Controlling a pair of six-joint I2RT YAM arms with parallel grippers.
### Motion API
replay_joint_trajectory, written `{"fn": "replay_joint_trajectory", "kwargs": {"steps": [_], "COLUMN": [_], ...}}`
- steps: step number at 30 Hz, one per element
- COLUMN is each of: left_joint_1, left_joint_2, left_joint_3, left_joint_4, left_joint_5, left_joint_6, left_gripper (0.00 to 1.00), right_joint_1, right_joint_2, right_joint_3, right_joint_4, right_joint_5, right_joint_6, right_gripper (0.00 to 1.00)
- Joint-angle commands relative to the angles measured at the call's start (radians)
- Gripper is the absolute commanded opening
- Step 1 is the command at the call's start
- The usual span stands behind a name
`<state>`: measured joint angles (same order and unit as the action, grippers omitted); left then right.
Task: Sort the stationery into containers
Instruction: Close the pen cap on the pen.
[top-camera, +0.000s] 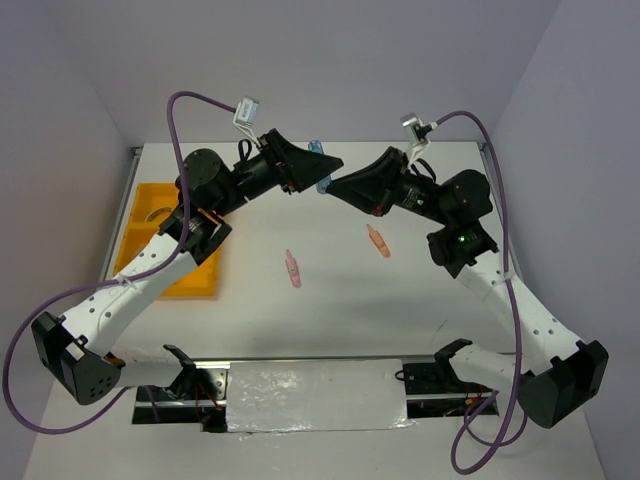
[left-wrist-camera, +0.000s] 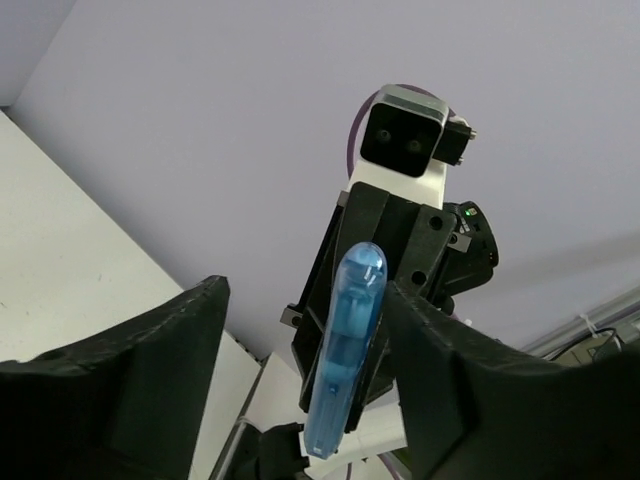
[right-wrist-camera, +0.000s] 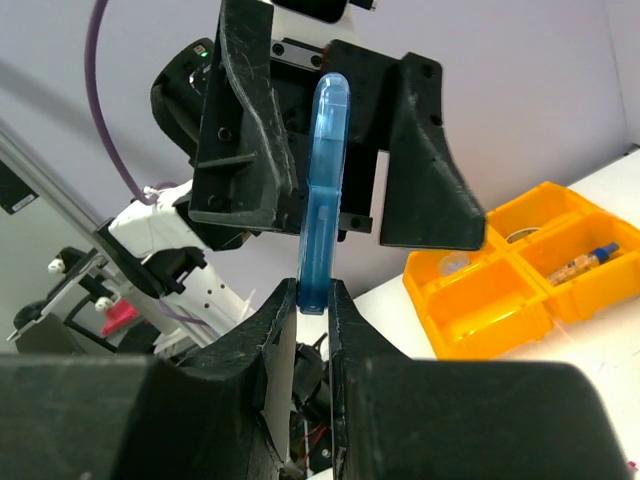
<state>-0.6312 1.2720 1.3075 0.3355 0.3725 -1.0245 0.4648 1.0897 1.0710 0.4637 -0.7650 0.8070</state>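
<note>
Right gripper (right-wrist-camera: 313, 297) sits nearest in your right wrist view: its jaws are pinched narrow on the lower end of the blue clip (right-wrist-camera: 325, 170). The clip stands upright above them, clear of the table (top-camera: 330, 320).

Your left gripper (left-wrist-camera: 303, 300) faces it head-on with its jaws spread wide. The clip stands in the gap between them. In your left wrist view it lies close against one of the fingers (left-wrist-camera: 440, 370); you cannot tell whether they touch, and the other finger is well apart from it. In the top view both grippers meet over the far middle of the table.

The tray (top-camera: 135, 245) lies at the left edge of the table, partly under your left arm. The bottle (right-wrist-camera: 585, 262) lies flat in one of its compartments.

The pink clip (top-camera: 292, 268) and orange clip (top-camera: 377, 240) lie on the table, apart from each other, outside the tray.
</note>
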Motion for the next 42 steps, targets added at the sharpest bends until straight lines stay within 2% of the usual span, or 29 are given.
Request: {"fn": "replay_joint_trajectory", "kwargs": {"steps": [1,5,8,12,17,18,21,22,24,25,26,27,28,29,32,33,34,41,42], "left_joint_1": [-0.002,-0.002,0.001,0.005,0.007,0.007,0.007,0.007,0.007,0.007,0.007,0.007,0.007,0.007,0.008,0.008,0.007,0.007,0.007], "left_joint_2": [0.0,-0.006,-0.016,-0.022,-0.029,-0.03,-0.033,-0.031,-0.031,-0.028,-0.028,-0.028,-0.026,-0.026,-0.033,-0.039,-0.04,-0.046,-0.046], "left_joint_3": [0.045,0.059,0.079,0.098,0.09,0.085,0.07,0.068,0.062,0.062,0.061,0.059,0.058,0.056,0.041,0.032,0.029,0.009,0.006], "left_joint_4": [0.039,0.004,-0.009,0.002,0.016,0.019,0.02,0.019,0.011,0.005,0.0,-0.006,-0.013,-0.019,-0.026,-0.029,-0.024,-0.03,-0.035], "left_joint_5": [-0.03,-0.073,-0.083,-0.055,-0.027,-0.024,-0.015,-0.012,-0.009,-0.006,-0.006,-0.004,-0.007,-0.012,-0.032,-0.04,-0.043,-0.079,-0.086], "left_joint_6": [0.001,0.013,0.035,0.058,0.064,0.063,0.057,0.055,0.052,0.05,0.049,0.043,0.043,0.041,0.021,0.015,0.009,-0.034,-0.034], "left_gripper": [0.79,0.9,0.93,0.91,0.83,0.8,0.62,0.5,0.35,0.24,0.2,0.09,0.03,0.0,0.0,0.0,0.0,0.0,0.0], "right_joint_1": [0.005,0.005,0.002,0.002,0.002,0.002,0.002,0.002,0.002,0.003,0.002,0.002,0.002,0.002,0.003,0.005,0.002,0.003,0.003], "right_joint_2": [-0.034,-0.039,-0.04,-0.04,-0.047,-0.047,-0.05,-0.051,-0.051,-0.048,-0.048,-0.048,-0.047,-0.045,-0.039,-0.036,-0.033,-0.021,-0.017], "right_joint_3": [-0.013,-0.028,-0.022,-0.013,-0.009,-0.008,-0.011,-0.011,-0.006,0.001,0.006,0.013,0.017,0.02,0.024,0.023,0.023,0.012,0.014], "right_joint_4": [0.041,0.021,-0.036,-0.077,-0.091,-0.097,-0.091,-0.088,-0.085,-0.088,-0.088,-0.089,-0.091,-0.088,-0.067,-0.059,-0.054,0.01,0.012], "right_joint_5": [-0.014,-0.008,0.01,0.01,0.012,0.012,0.012,0.012,0.012,0.012,0.012,0.013,0.013,0.012,0.009,0.007,0.001,-0.008,-0.008], "right_joint_6": [-0.028,-0.034,-0.057,-0.066,-0.074,-0.074,-0.066,-0.063,-0.058,-0.058,-0.057,-0.058,-0.057,-0.052,-0.034,-0.028,-0.023,0.032,0.035], "right_gripper": [0.0,0.0,0.0,0.0,0.0,0.0,0.0,0.0,0.0,0.0,0.0,0.0,0.0,0.0,0.0,0.03,0.14,0.27,0.32]}}
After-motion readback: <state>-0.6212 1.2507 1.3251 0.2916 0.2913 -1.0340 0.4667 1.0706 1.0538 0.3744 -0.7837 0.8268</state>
